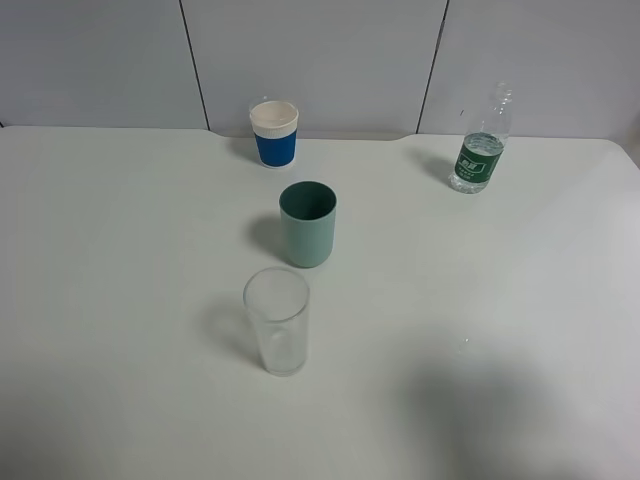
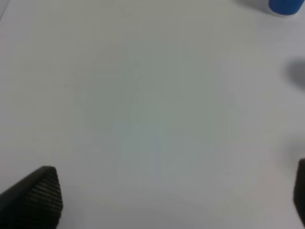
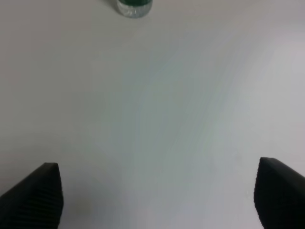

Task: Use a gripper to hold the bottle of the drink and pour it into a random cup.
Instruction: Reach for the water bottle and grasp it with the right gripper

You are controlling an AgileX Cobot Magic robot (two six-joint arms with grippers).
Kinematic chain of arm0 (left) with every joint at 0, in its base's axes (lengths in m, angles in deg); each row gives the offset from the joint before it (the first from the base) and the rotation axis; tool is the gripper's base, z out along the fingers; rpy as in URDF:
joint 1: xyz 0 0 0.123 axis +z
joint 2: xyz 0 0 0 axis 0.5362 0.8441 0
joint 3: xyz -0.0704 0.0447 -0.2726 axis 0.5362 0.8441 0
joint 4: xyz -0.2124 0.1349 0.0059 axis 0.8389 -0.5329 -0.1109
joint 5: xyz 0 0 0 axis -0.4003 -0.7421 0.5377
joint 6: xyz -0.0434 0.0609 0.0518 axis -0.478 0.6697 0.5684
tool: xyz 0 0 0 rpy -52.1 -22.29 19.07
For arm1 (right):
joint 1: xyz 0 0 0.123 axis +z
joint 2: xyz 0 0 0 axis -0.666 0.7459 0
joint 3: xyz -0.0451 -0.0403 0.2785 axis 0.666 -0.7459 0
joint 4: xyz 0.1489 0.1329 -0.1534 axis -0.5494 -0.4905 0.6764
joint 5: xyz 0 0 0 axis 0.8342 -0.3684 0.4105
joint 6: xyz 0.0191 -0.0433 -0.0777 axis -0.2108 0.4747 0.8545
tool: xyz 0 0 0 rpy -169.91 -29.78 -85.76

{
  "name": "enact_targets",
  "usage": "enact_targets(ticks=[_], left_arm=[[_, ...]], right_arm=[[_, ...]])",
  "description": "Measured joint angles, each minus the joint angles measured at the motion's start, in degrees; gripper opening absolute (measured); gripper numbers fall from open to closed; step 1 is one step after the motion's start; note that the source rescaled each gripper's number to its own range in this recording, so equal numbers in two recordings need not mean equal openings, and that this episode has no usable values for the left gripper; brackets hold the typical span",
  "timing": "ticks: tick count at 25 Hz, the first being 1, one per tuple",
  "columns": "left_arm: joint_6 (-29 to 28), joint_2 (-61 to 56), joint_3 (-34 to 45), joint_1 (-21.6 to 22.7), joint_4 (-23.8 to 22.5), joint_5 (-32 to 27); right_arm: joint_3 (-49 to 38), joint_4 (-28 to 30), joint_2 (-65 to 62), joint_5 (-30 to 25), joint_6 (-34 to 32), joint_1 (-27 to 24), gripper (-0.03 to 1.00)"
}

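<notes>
standing bottle [image 3: 134, 6] well beyond right claw [image 3: 159, 195]

Three cups [image 1: 308, 225] — a single bottle [image 1: 481, 150]

light: bright, even | shadows: soft, leftward | wrist views: blurred

We look down on what appears to be a lab test bench: a plain white table [image 1: 110, 300] backed by grey wall panels [image 1: 310, 60] with dark seams, where a paper cup [image 1: 274, 133], teal cup [image 1: 308, 224], clear glass [image 1: 277, 320] and 1 bottle [image 1: 480, 150] stand spaced apart.
</notes>
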Motion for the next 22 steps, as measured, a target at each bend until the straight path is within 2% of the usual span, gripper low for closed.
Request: enact_targets(ticks=[4,16,22], left_arm=[[0.0,0.0,0.0,0.0,0.0,0.0],[0.0,0.0,0.0,0.0,0.0,0.0],[0.0,0.0,0.0,0.0,0.0,0.0]], right_arm=[[1.09,0.05,6.6,1.61,0.0,0.0,0.63],[3.46,0.22,28.19,29.11,0.16,0.0,0.63],[3.46,1.58,42.16,37.95,0.18,0.0,0.63]])
